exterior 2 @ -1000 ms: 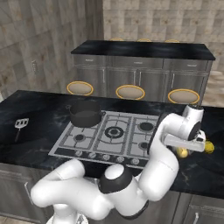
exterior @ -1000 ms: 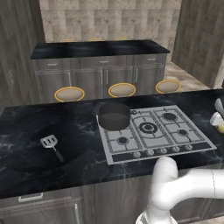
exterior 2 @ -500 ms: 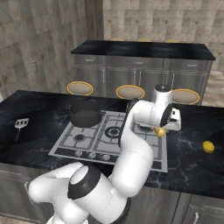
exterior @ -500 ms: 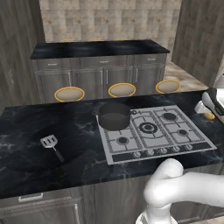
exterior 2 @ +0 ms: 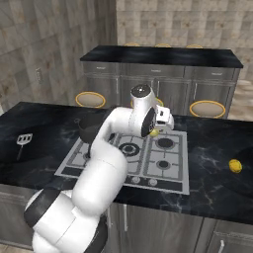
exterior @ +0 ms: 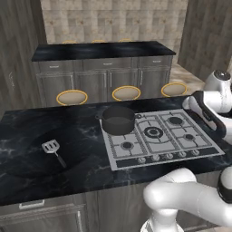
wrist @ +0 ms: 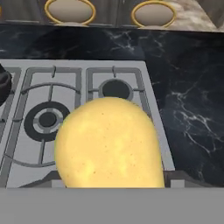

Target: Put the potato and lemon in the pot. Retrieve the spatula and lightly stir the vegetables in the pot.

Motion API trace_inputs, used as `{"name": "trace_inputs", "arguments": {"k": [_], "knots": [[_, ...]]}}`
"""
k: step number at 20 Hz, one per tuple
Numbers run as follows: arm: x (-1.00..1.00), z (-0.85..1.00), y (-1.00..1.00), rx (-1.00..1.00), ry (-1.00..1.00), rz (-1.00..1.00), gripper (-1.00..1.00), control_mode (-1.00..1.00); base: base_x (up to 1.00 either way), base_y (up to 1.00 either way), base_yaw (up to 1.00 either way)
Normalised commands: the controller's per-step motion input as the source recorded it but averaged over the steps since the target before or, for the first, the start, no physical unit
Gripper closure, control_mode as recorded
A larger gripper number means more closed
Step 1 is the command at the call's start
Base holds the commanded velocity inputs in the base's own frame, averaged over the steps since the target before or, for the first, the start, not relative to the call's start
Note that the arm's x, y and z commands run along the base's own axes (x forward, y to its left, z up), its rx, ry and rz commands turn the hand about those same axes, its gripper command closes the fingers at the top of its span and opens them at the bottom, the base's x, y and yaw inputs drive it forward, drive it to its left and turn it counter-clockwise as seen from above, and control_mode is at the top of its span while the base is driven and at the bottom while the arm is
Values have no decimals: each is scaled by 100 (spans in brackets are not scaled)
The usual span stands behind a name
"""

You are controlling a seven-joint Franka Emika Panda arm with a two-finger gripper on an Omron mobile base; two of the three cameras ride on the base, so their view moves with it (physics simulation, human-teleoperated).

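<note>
My gripper (exterior 2: 156, 129) is shut on the potato (exterior 2: 154, 132), a speckled yellow lump, and holds it in the air above the right-hand burners. The potato (wrist: 109, 142) bulks large in the hand view and hides the finger tips. The lemon (exterior 2: 235, 165) lies on the dark counter to the right of the stove. The dark round pot (exterior: 118, 120) stands on the stove's back left burner, and the arm partly covers the pot (exterior 2: 90, 129) in the right base view. On the counter to the far left rests the spatula (exterior: 51, 147), its thin black handle pointing toward the front edge.
The grey gas stove (exterior: 158, 136) has a row of knobs along its front. Three yellow-rimmed stools (exterior: 71, 97) stand behind the island. A second dark counter (exterior: 99, 50) with cabinets runs along the back wall.
The arm has swung left from the right-hand counter to above the stove, carrying the potato. The lemon stays on the counter. Pot and spatula have not moved.
</note>
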Motion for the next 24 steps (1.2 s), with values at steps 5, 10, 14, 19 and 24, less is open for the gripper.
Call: {"name": "trace_inputs", "arguments": {"k": [5,10,14,19,24], "knots": [[0,41,100,-4,-20,0,100,-100,0,0,0],[0,26,100,-2,-19,0,100,-100,0,0,0],[0,20,100,-3,-6,6,100,-100,0,0,0],[-9,16,100,-2,5,15,100,-100,0,0,0],[-2,20,73,0,53,19,100,-100,0,0,0]]}}
